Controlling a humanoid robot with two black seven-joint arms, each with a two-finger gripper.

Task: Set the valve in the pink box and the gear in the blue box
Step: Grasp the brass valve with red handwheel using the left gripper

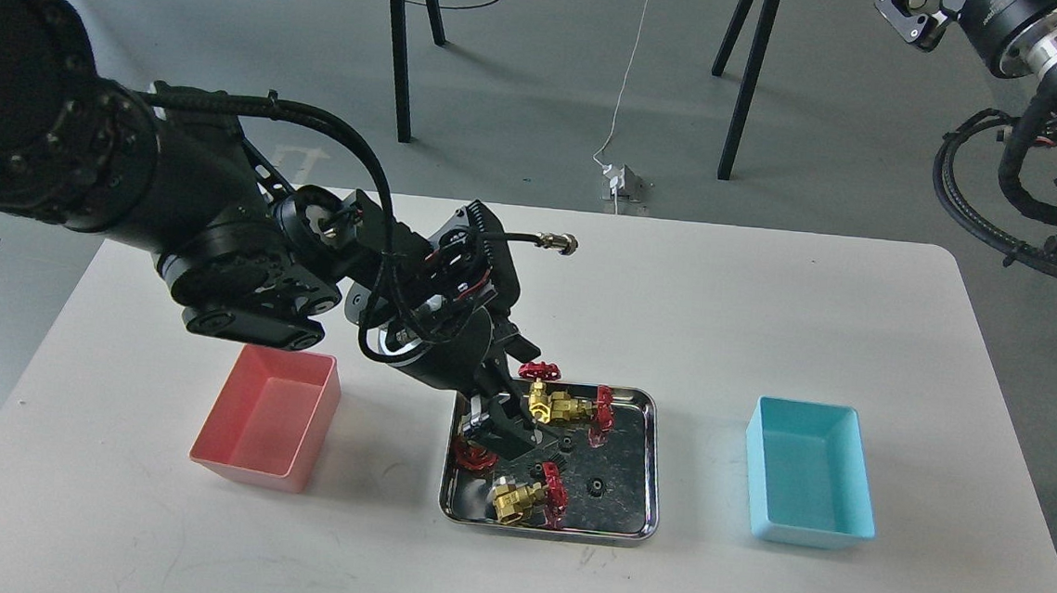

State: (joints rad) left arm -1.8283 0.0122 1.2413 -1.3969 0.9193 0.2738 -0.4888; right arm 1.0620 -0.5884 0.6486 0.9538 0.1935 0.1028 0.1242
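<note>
Several brass valves with red handwheels lie in a shiny steel tray (655, 468): two together at the back (551, 406), one at the front (519, 500), and one at the left, of which only the red handwheel (477, 458) shows. Tiny black gears (597, 485) lie between them. My left gripper (500, 432) is above the tray, over the left valve, its fingers apart, and it hides that valve's body. The pink box (269, 413) stands left of the tray and the blue box (808, 484) right of it; both are empty. My right gripper (904, 8) is high at the top right, cut off by the edge.
The tray and both boxes stand on a white table (723, 301). My left arm's thick links (242, 267) hang over the table behind the pink box. Chair and stand legs (744, 79) and cables are on the floor beyond the table.
</note>
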